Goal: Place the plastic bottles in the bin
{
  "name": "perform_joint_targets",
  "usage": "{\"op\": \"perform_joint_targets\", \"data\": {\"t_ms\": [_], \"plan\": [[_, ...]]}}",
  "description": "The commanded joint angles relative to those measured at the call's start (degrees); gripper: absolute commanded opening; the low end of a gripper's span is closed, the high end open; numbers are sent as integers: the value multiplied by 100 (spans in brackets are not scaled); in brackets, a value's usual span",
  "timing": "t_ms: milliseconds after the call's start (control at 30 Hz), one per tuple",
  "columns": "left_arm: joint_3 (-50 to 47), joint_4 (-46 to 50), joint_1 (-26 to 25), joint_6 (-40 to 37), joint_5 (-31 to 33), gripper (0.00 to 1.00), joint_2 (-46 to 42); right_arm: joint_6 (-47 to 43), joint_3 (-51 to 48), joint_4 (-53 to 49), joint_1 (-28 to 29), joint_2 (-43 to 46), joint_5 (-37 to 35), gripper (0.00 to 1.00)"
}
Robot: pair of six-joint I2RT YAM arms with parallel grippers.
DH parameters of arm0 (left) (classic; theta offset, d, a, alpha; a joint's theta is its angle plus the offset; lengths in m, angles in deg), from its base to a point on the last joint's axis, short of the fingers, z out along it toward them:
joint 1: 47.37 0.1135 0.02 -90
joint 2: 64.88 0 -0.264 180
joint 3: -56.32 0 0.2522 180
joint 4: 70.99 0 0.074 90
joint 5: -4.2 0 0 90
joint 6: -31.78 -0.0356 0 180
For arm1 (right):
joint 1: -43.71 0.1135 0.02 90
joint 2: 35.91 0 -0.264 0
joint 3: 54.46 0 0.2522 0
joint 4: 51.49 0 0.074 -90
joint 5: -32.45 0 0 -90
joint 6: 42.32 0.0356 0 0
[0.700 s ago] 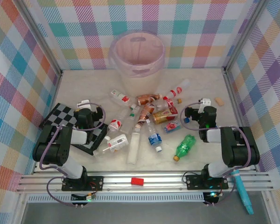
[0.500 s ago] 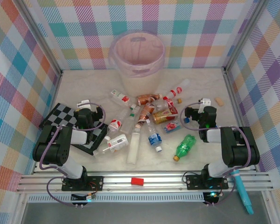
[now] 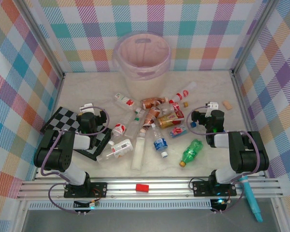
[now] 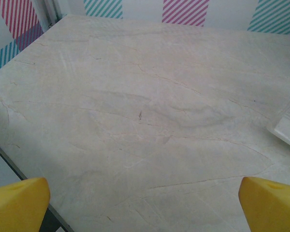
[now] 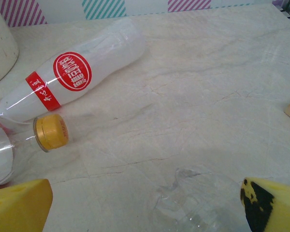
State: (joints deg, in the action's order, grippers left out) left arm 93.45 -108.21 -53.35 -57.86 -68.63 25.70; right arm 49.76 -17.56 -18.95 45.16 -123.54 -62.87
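- About a dozen plastic bottles (image 3: 153,102) lie scattered on the marbled tabletop (image 3: 208,87) between the two tools. They are clear and slim, mostly with red, orange or white labels.
- One green bottle (image 3: 191,152) lies just left of the right tool, and one bottle is blue-labelled.
- One round beige bin (image 3: 141,79) with a pinkish bag liner stands well beyond both tools.
- The left tool (image 4: 145,205) and the right tool (image 5: 145,205) both gape wide, holding nothing.

A black-and-white checkered board (image 3: 70,126) is laid flat on the left part of the pale marbled worktop (image 3: 208,87), which is enclosed by pastel plaid walls (image 3: 198,29). A small tan block (image 3: 226,105) is seen near the right wall. A small red block (image 3: 142,187) is set on the metal rail (image 3: 174,186) at the near edge, and a teal pen-like tool (image 3: 250,199) is seen at its right end.
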Motion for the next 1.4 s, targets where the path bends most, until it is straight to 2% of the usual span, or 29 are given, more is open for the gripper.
{"op": "perform_joint_targets", "data": {"t_ms": [0,267,333,367,400,467,600,700,733,833,933,1033,1200,1267,1367], "plan": [[-54,9,0,-27,-21,100,-6,-31,16,151,-5,-27,76,100],[-81,-41,7,-30,-26,97,-14,-33,9,157,-21,-23,90,100],[-18,421,18,70,58,95,-296,-15,87,-50,-17,132,66,100],[-43,250,5,-24,29,94,-318,-29,227,-448,-13,293,44,100],[46,598,-59,-8,306,95,-473,40,433,-1057,-16,520,-43,100],[427,1792,-62,190,596,98,-974,151,881,-2306,-15,899,-180,99],[1061,3428,-66,528,911,100,-1760,711,1847,-4812,-15,1674,-184,100],[1510,4862,-64,1005,944,100,-2238,1380,2876,-7133,-22,1885,-394,99],[1599,5241,-63,1149,886,100,-2388,1486,3124,-7628,-44,1870,-447,99],[1980,6586,-72,1712,191,100,-2832,1259,3902,-9194,-243,1535,-213,100],[2254,7500,-72,2126,-818,100,-3212,585,4334,-9984,-421,939,-180,100],[2452,7927,-84,2400,-1752,100,-3540,89,4406,-10047,-813,494,217,90],[2861,8464,-97,2693,-2691,100,-3835,-239,4409,-10080,-950,18,276,91],[2920,8478,-106,2797,-3003,100,-3835,-203,4348,-9993,-1026,-201,42,92],[2836,8227,-114,3037,-3284,100,-3875,-139,4358,-9746,-1107,-445,62,93]]}}
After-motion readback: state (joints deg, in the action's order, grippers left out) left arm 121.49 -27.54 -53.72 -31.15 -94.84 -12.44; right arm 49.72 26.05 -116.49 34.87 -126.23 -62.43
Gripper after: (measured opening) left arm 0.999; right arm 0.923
